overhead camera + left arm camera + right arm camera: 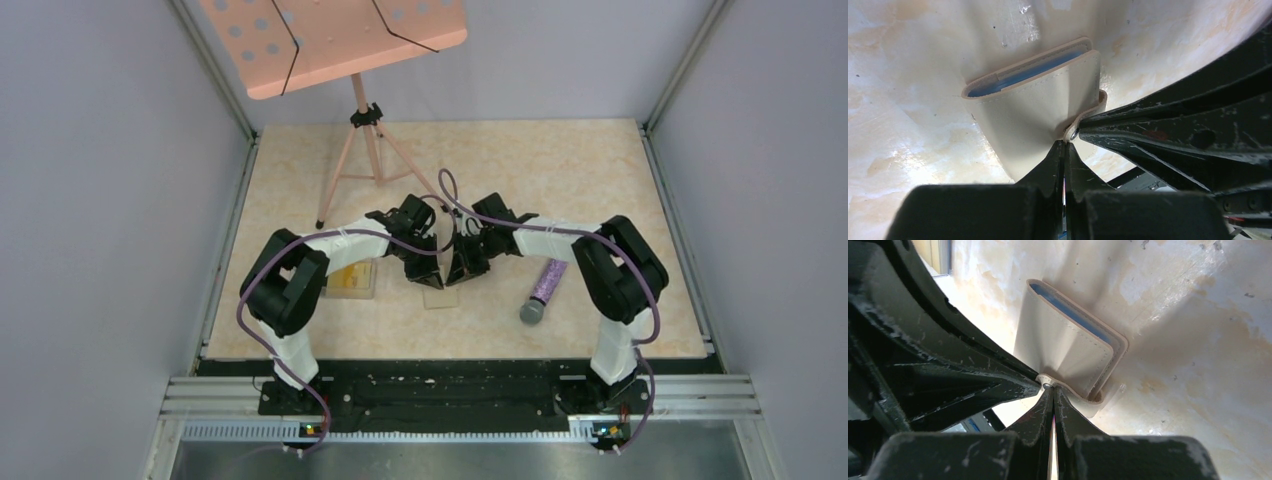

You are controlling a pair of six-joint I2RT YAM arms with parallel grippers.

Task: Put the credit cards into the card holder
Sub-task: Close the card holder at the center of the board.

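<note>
The card holder [1038, 115] is a tan folding wallet with a light blue inside, lying on the table at its centre [440, 294]. It also shows in the right wrist view [1063, 347]. My left gripper [1065, 144] is shut, its tips at the end of the wallet's snap strap. My right gripper [1050, 388] is shut on the wallet's snap strap [1048, 381], tip to tip with the left gripper. A gold-yellow credit card [352, 275] shows in the clear box, partly hidden by the left arm. No card is in either gripper.
A clear plastic box [350, 290] lies left of the wallet under the left arm. A purple cylinder with a grey end [545, 288] lies to the right. A pink music stand [360, 110] on a tripod stands at the back.
</note>
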